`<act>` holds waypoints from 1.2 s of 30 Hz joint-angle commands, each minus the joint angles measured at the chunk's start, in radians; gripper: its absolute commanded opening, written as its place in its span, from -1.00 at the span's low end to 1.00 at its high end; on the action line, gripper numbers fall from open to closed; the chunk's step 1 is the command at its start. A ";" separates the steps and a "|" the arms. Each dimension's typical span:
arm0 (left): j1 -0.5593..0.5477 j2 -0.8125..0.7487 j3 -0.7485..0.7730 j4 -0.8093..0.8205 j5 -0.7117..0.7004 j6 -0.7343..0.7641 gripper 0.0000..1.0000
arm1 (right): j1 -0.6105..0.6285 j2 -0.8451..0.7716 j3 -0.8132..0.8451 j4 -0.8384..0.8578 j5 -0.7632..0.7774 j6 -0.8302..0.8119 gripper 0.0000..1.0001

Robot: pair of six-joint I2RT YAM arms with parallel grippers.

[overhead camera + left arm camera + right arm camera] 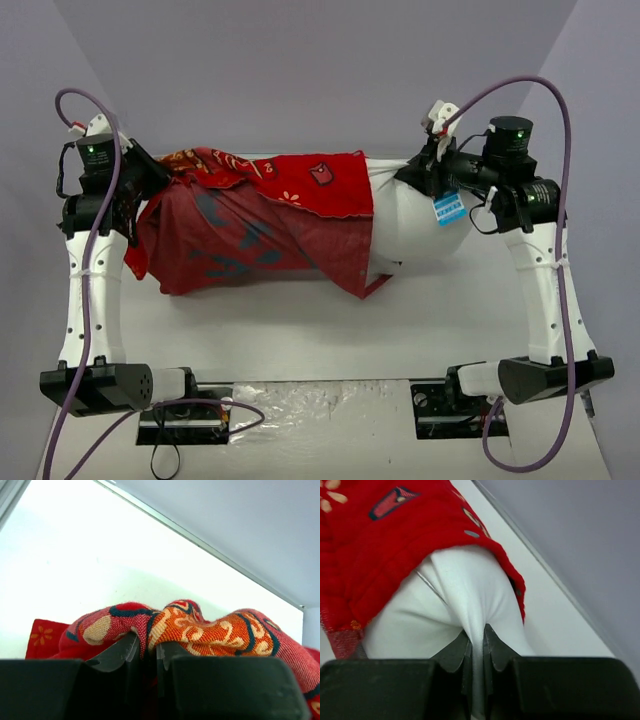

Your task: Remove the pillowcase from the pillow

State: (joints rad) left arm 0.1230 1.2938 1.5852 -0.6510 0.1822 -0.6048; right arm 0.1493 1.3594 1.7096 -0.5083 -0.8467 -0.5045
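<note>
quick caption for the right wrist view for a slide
Right gripper shut on a pinched fold of the white pillow, with the red pillowcase covering the rest beyond it.

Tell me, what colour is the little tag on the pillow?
Blue and white. The tag shows best in the top external view.

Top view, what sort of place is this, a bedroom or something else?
Probably a robotics lab bench: a white table walled by plain grey panels, left arm and right arm bolted on, purple cables trailing.
</note>
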 commanded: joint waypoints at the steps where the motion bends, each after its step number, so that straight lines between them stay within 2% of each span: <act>1: 0.011 0.015 0.006 -0.009 -0.138 0.039 -0.95 | -0.028 -0.043 -0.022 0.055 -0.224 0.301 -1.00; 3: -0.006 0.054 -0.082 -0.012 -0.132 0.043 -0.95 | -0.036 -0.043 -0.187 0.158 -0.169 0.415 -1.00; 4: -0.011 0.080 -0.153 0.014 -0.124 0.045 -0.95 | -0.050 -0.031 -0.290 0.192 -0.137 0.416 -1.00; 9: 0.000 0.160 -0.283 0.103 -0.141 0.071 -0.95 | -0.140 0.134 -0.496 0.345 0.029 0.431 -1.00; 15: 0.068 0.251 -0.216 0.087 -0.171 0.131 -0.95 | -0.339 0.244 -0.484 0.373 0.104 0.311 -1.00; 20: 0.155 0.280 -0.146 0.064 -0.193 0.168 -0.95 | -0.467 0.285 -0.427 0.262 0.077 0.170 -1.00; 26: 0.170 0.326 -0.117 0.076 -0.182 0.143 -0.95 | -0.475 0.288 -0.429 0.246 0.095 0.142 -1.00; 28: 0.170 0.338 -0.091 0.100 -0.123 0.126 -0.95 | -0.468 0.297 -0.418 0.243 0.107 0.135 -1.00; 29: 0.170 0.340 -0.082 0.126 -0.034 0.117 -0.93 | -0.441 0.302 -0.395 0.237 0.115 0.132 -1.00; 30: 0.168 0.341 -0.070 0.180 0.018 0.082 -0.65 | -0.420 0.303 -0.378 0.226 0.126 0.109 -0.98; 31: 0.162 0.343 -0.053 0.200 0.067 0.059 0.27 | -0.390 0.305 -0.351 0.197 0.188 0.100 -0.51; 32: 0.130 0.343 -0.001 0.220 0.124 0.051 0.69 | -0.361 0.302 -0.288 0.191 0.231 0.096 -0.29; 33: 0.104 0.334 0.034 0.229 0.125 0.071 0.97 | -0.317 0.296 -0.251 0.183 0.288 0.092 0.05; 34: 0.075 0.326 0.071 0.229 0.116 0.098 0.88 | -0.304 0.293 -0.210 0.182 0.316 0.099 0.32; 36: -0.012 0.288 0.160 0.229 0.053 0.167 0.89 | -0.303 0.313 -0.050 0.144 0.343 0.132 0.64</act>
State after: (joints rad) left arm 0.1997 1.6783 1.5986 -0.5133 0.3061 -0.5198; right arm -0.1772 1.6871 1.4788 -0.3294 -0.6888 -0.3561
